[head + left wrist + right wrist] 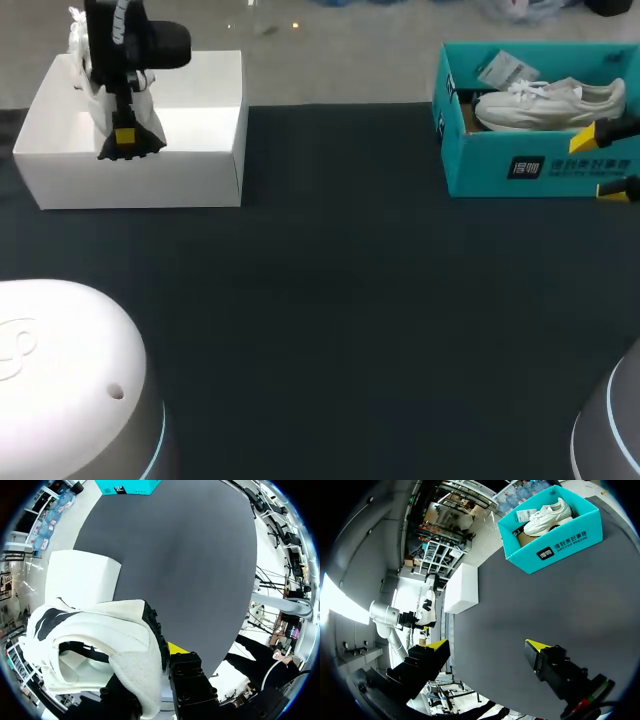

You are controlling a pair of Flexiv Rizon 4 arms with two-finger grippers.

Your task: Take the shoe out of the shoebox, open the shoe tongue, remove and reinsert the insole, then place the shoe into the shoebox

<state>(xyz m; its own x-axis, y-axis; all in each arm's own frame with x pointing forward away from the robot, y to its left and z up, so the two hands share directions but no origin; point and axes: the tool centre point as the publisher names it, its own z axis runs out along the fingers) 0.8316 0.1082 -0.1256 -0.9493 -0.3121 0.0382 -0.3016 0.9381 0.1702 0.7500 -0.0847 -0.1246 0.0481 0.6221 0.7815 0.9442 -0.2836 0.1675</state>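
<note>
L gripper point(125, 143) clamped on white/black shoe point(115, 630), over white box point(190, 150). R gripper point(487, 646) fingers spread wide, nothing held, just beside teal shoebox point(520, 170). Inside it: white sneaker point(550, 103) + paper tag point(505, 68).

Left arm base point(60, 370), lower left: glossy white dome, cyan rim light. Left gripper point(124, 140): black, screw-studded blocks, yellow tip. Right gripper point(487, 645): black, yellow wedge tips.

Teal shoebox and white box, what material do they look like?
Teal shoebox: probably printed cardboard, matte; bare brown board shows inside it. White box: likely coated paperboard, smooth and plain with crisp folded edges; can't rule out thin plastic.
</note>
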